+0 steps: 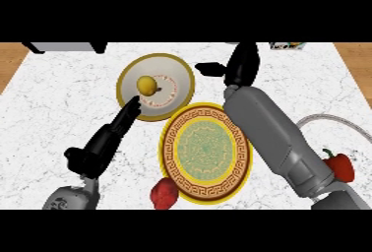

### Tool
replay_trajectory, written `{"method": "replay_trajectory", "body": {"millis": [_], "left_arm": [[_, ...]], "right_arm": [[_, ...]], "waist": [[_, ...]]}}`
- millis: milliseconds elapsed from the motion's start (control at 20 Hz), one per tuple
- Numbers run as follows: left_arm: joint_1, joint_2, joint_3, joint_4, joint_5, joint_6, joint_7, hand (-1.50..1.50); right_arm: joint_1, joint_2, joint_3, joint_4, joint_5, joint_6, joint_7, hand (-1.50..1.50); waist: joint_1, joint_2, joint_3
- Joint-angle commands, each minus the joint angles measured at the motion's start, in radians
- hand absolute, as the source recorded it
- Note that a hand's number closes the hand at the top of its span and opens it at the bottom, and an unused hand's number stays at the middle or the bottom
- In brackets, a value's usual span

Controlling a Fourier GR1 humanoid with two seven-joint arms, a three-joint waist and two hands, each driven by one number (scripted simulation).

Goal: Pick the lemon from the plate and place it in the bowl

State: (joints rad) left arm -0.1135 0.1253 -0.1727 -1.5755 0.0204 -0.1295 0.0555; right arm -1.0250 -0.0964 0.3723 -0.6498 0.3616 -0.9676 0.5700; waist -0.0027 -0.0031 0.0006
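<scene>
Across the white marbled counter [65,98], the largest thing was the ornate yellow-and-brown patterned dish [207,153] near the middle, bare of food. Whether it was a plate or the shallow bowl the task names was hard to settle from this steep view. Beyond it to the left sat a smaller cream vessel with a gold rim [156,86], and the lemon [147,84] lay inside it, left of its centre. So the fruit was at one of the two dishes and not in any hand.

The right arm reached far over the counter, and the right hand [236,66] hung just right of the cream vessel, its thumb jutting toward the rim and its fingers relaxed and holding nothing. That stance suited either an approach or a withdrawal; I could not tell which. The left hand [109,138] lay with straight fingers pointing up toward the cream vessel's lower edge, tips near it, gripping nothing.

A red pepper [340,165] sat by the right forearm, and a red fruit [165,193] rested at the patterned dish's near edge, both outside the task. Wooden flooring showed past the counter's corners, and a dark appliance [65,47] stood at the far left.
</scene>
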Motion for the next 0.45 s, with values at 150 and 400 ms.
{"method": "replay_trajectory", "body": {"millis": [150,400], "left_arm": [[0.001,-0.016,0.011,-0.003,-0.007,0.016,0.022,0.00],[0.003,0.021,0.036,-0.027,0.016,-0.036,0.035,0.00]], "right_arm": [[0.314,-0.144,-0.027,-0.370,-0.042,0.010,-0.073,-1.50],[0.529,-0.242,-0.052,-0.638,-0.110,0.110,-0.135,-1.50]], "waist": [[-0.021,-0.005,0.000],[-0.012,-0.002,-0.001]]}}
